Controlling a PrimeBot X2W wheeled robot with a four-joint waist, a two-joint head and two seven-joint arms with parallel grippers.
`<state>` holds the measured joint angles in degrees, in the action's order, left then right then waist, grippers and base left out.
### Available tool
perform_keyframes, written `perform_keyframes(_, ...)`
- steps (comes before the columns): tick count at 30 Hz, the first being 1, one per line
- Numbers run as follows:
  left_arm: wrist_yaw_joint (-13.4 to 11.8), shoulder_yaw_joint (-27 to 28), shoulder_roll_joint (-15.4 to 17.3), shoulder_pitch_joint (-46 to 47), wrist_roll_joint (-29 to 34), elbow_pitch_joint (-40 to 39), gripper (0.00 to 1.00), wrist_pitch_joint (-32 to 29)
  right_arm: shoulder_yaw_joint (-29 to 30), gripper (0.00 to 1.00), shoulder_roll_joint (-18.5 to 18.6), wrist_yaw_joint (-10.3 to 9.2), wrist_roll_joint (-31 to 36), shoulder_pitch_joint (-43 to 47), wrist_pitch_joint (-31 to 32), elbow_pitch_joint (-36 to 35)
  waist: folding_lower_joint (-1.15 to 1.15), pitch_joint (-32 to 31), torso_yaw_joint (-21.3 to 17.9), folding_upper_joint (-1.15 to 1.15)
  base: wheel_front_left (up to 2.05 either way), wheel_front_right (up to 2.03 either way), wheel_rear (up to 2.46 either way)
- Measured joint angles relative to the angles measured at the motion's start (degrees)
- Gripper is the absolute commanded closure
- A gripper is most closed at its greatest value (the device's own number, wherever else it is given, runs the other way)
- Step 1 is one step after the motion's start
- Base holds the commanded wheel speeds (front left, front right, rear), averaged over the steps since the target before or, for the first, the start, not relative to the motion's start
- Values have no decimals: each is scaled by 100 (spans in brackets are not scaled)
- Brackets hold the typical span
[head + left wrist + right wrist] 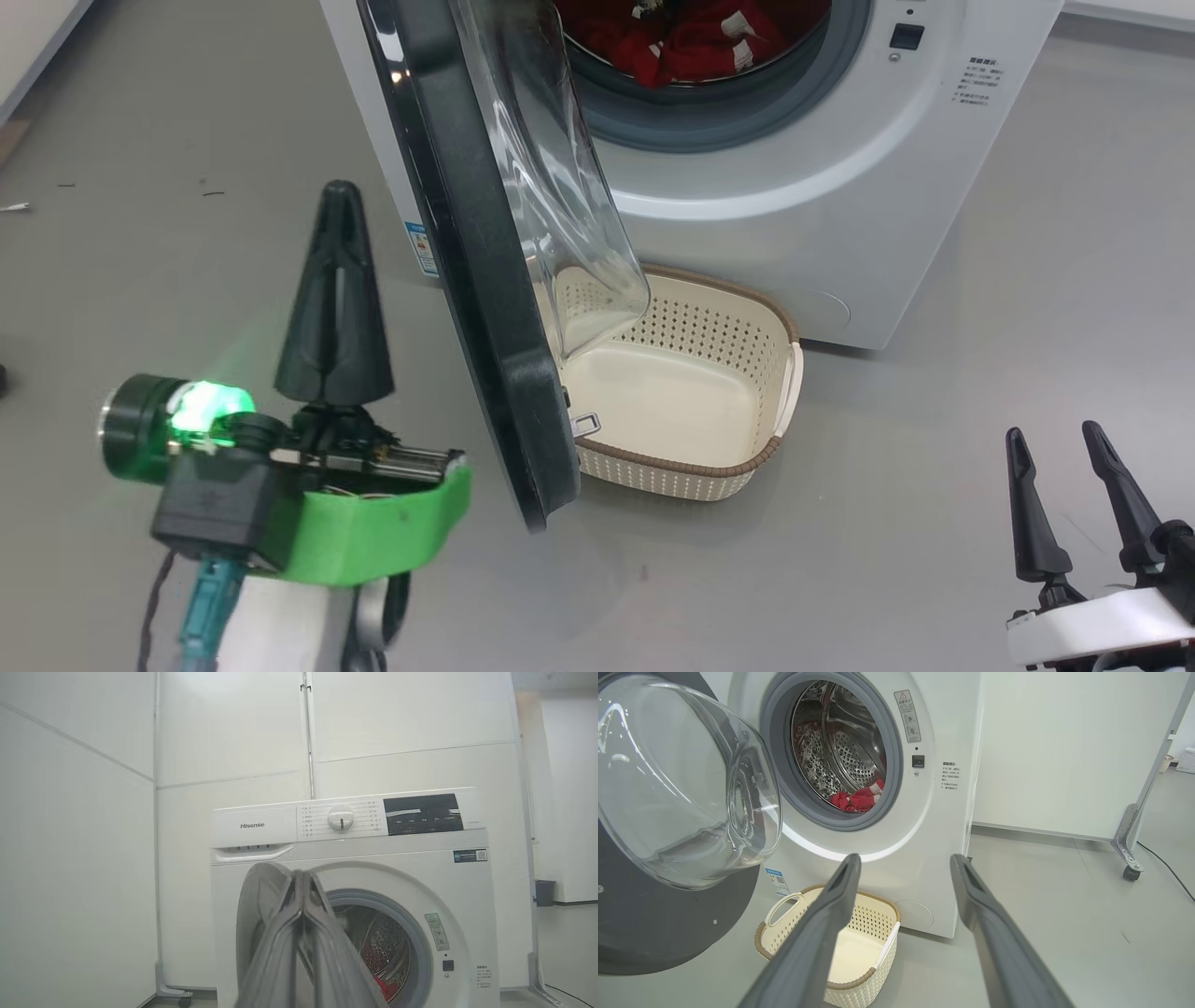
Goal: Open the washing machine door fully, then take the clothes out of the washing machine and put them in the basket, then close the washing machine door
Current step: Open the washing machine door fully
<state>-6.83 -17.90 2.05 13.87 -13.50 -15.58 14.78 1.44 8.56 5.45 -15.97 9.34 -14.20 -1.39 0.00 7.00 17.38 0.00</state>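
The door [485, 280] stood swung out, its glossy black rim overhanging the perforated cream basket [672, 392] at the washer's [840, 205] foot. Red clothes [691, 47] lay in the steel drum [840, 742] at twelve o'clock. The left claw [341, 196], pressed together and empty, stood at the door's nine o'clock. The right claw [1055, 434] was spread at four o'clock, with open grey floor [840, 579] around it.

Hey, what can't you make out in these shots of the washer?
- Clothes: head view's top edge cuts the washing machine opening; garment count unclear.
- Basket: head view, washing machine door covers one end.
- Drum: left wrist view, shut left hand blocks its lower left.
- Printed notice: head view, too small to read.
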Motion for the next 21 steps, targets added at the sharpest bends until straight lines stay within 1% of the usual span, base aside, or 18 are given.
perform_keyframes(5,7,-943,9,-5,-13,-107,100,-1,-10,0,-27,3,57,1,0,4,0,-25,-21,0,0,0,0)
perform_keyframes(9,66,-1582,27,-73,-176,62,100,-1,-18,0,-36,8,108,1,0,15,0,-45,-47,0,0,0,0)
perform_keyframes(12,120,-1982,42,-244,-259,267,100,-24,-16,0,-51,53,109,2,0,30,0,-60,-68,0,0,0,0)
perform_keyframes(17,156,-2346,65,-365,-348,569,100,-224,-18,0,-82,54,126,2,0,59,0,-80,-94,0,0,0,0)
perform_keyframes(21,156,-2519,69,-421,-464,898,100,-422,-23,0,-111,55,149,3,0,81,0,-95,-122,0,0,0,0)
